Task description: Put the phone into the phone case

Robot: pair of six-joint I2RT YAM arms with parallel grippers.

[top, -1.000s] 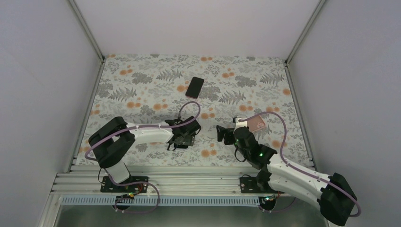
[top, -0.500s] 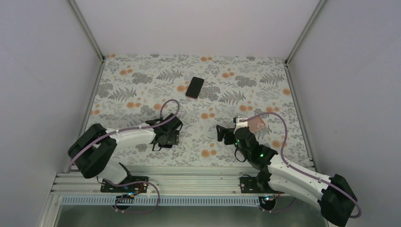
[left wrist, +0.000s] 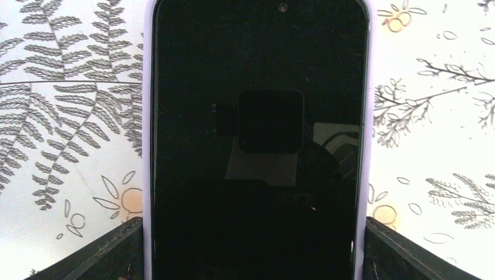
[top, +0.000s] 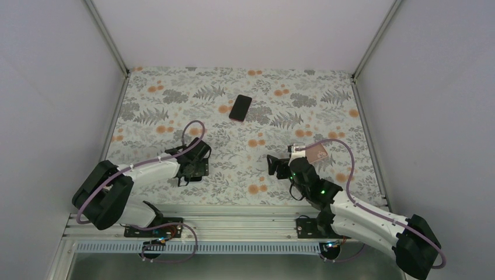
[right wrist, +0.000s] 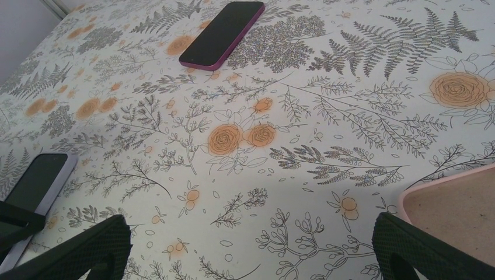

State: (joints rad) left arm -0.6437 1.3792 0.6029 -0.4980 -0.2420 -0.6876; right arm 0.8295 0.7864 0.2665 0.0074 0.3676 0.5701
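Note:
My left gripper (top: 191,169) (left wrist: 254,239) is shut on a black-screened phone with a lavender rim (left wrist: 257,116), its fingers pressing both long sides low over the table. That phone also shows at the left of the right wrist view (right wrist: 36,181); in the top view the gripper hides it. An empty pink phone case (top: 317,153) (right wrist: 461,204) lies beside my right gripper (top: 276,166) (right wrist: 251,256), which is open and empty well above the cloth. A second dark phone with a magenta rim (top: 240,108) (right wrist: 222,34) lies flat at the far middle.
The floral tablecloth (top: 175,93) covers the table, with white walls on three sides and metal corner posts (top: 108,41). The aluminium rail (top: 233,224) with both arm bases runs along the near edge.
My left arm has swung to the left across the table, gripper still shut on the lavender-rimmed phone. The right arm, the pink case and the far phone have not moved.

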